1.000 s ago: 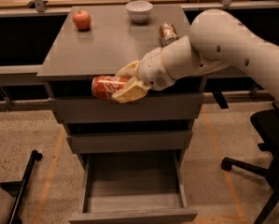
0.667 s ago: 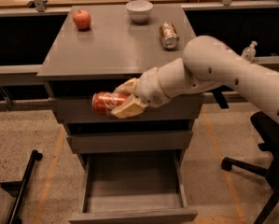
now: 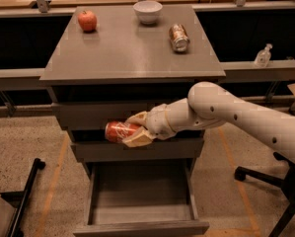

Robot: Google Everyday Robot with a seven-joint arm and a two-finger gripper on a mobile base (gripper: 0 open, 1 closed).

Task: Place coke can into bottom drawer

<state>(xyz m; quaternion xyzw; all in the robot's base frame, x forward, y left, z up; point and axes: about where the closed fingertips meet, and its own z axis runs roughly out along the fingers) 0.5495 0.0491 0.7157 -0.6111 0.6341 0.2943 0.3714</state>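
Note:
The coke can (image 3: 117, 131), red with white lettering, lies on its side in my gripper (image 3: 136, 129). The gripper is shut on it, its cream fingers (image 3: 137, 138) above and below the can. It hangs in front of the cabinet's upper drawers, above the bottom drawer (image 3: 142, 206). That drawer is pulled out and open, a shallow grey tray with nothing showing inside. My white arm reaches in from the right.
On the grey cabinet top (image 3: 127, 53) are a red apple (image 3: 87, 20), a white bowl (image 3: 148, 11) and a brownish-gold can (image 3: 178, 37) lying on its side. An office chair base (image 3: 265, 177) stands at the right; a black bar (image 3: 26, 201) lies at the left.
The arm has lowered, carrying the coke can down from the top drawer's level to the middle drawer's front.

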